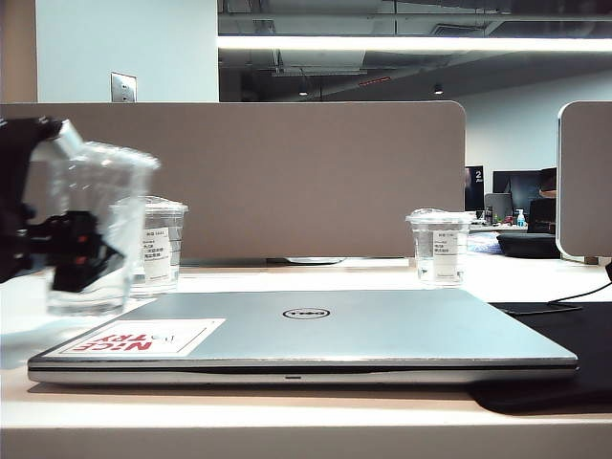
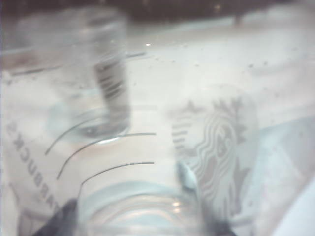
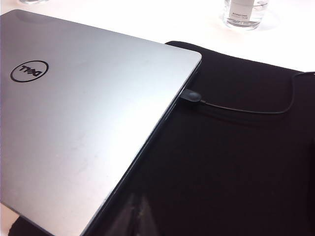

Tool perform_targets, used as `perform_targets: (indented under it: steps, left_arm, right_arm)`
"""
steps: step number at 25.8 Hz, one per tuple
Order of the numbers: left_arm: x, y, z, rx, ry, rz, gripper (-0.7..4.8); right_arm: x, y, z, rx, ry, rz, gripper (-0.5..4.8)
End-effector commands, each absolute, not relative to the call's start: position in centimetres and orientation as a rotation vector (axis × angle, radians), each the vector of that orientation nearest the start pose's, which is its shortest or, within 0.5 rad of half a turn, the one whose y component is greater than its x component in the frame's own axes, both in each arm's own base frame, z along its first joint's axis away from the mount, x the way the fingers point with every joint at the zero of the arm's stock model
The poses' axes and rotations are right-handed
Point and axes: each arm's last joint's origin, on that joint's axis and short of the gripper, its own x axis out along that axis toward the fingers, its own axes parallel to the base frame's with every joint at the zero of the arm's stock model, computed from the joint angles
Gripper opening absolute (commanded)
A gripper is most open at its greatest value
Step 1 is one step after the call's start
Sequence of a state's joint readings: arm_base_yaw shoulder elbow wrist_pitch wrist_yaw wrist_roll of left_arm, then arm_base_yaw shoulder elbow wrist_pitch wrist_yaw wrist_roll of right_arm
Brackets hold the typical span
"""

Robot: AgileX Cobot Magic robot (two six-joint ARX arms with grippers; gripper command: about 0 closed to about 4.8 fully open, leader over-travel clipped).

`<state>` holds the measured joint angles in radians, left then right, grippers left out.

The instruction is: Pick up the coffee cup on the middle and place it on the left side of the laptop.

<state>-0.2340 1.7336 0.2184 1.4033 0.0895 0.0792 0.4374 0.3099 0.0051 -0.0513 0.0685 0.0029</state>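
Coffee cup [image 1: 91,229] is up off the worktop [image 1: 287,421] right now, blurry, hanging over the left end, just left of the laptop [image 1: 316,335] and in front of one of the shorter labelled cups [image 1: 158,244]. Left tool [image 1: 72,251] is clenched around the cup's lower half, black fingers on either side of it. In the left wrist view you're basically looking through the clear cup wall [image 2: 147,162], black lines and logo filling the shot, so not much else to read there.

Looks to me like the carry step, nearly done: cup is already on the correct side of the laptop. Next move should be lowering it while carrying it further left, onto bare worktop beside the laptop's left edge, keeping clear of the short cup behind, then letting go.

Second short cup [image 1: 440,244] sits toward the back right. Right tool is barely visible; its wrist camera just shows its blurry fingertips, the laptop lid [image 3: 83,123], a black mat [image 3: 231,162] and a plugged-in cable [image 3: 236,109].
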Motion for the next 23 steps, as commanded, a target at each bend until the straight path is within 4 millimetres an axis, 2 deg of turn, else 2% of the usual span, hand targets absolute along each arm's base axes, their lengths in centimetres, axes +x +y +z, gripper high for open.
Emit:
perform_targets:
  steps: [1,4,7,15,19,23]
  left_arm:
    - [22.5,-4.5,11.6,0.056,0.059,-0.345,3.08]
    - [22.6,-3.7,11.5,0.039,0.065,-0.348,3.08]
    - [23.2,-1.9,10.5,-0.003,0.112,-0.371,3.08]
    - [24.6,-0.3,10.4,-0.017,0.101,-0.389,3.11]
    - [24.7,-0.2,10.5,-0.016,0.097,-0.384,3.95]
    - [24.7,-0.2,10.4,-0.02,0.103,-0.393,4.04]
  right_arm:
    - [10.2,4.5,13.5,-0.083,0.331,0.364,-0.05]
    - [10.2,4.5,13.5,-0.083,0.331,0.364,-0.05]
    - [10.2,4.5,13.5,-0.083,0.331,0.364,-0.05]
    - [10.2,4.5,13.5,-0.083,0.332,0.364,-0.05]
    - [10.2,4.5,13.5,-0.083,0.332,0.364,-0.05]
    - [10.2,4.5,13.5,-0.083,0.332,0.364,-0.05]
